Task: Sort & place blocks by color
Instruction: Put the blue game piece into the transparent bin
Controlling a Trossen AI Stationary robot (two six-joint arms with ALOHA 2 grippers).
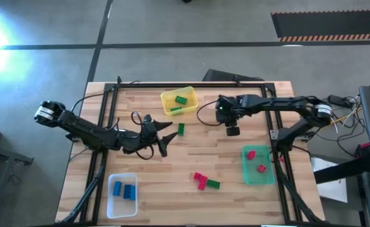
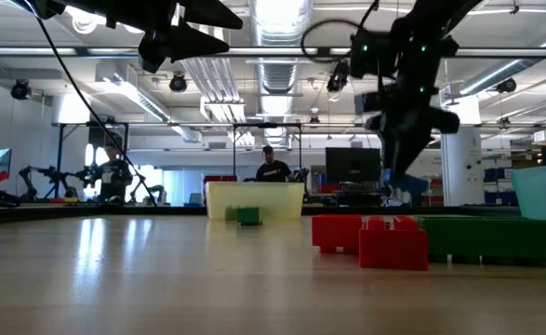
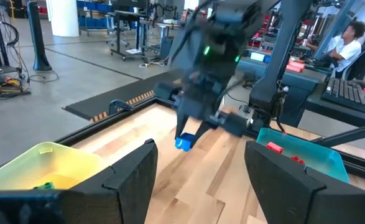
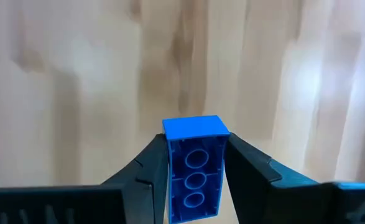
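My right gripper (image 4: 194, 180) is shut on a blue block (image 4: 194, 168) and hangs over the table's middle right (image 1: 232, 129), above the wood. My left gripper (image 3: 201, 180) is open and touches nothing; it hovers left of centre (image 1: 162, 137), near a lone green block (image 1: 181, 129) that lies flat on the table. A red block (image 1: 200, 180) and a green block (image 1: 213, 184) lie together near the table's near edge. The yellow bin (image 1: 178, 101) holds green blocks, the clear bin (image 1: 123, 192) blue ones, and the translucent green bin (image 1: 258, 165) red ones. My right gripper pinches the blue block by its two long sides (image 4: 168, 163), one finger (image 4: 148, 177) on each. Its hollow underside faces the wrist camera and its end sticks out past the fingertips. The block is lifted clear of the table (image 3: 183, 143), below the downward-pointing fingers.
Black frame rails (image 1: 103, 107) run along the table's left, far and right edges. Bare wood lies between the two grippers and the near blocks. In the low view, people sit at desks (image 2: 273, 167) in the room beyond the table.
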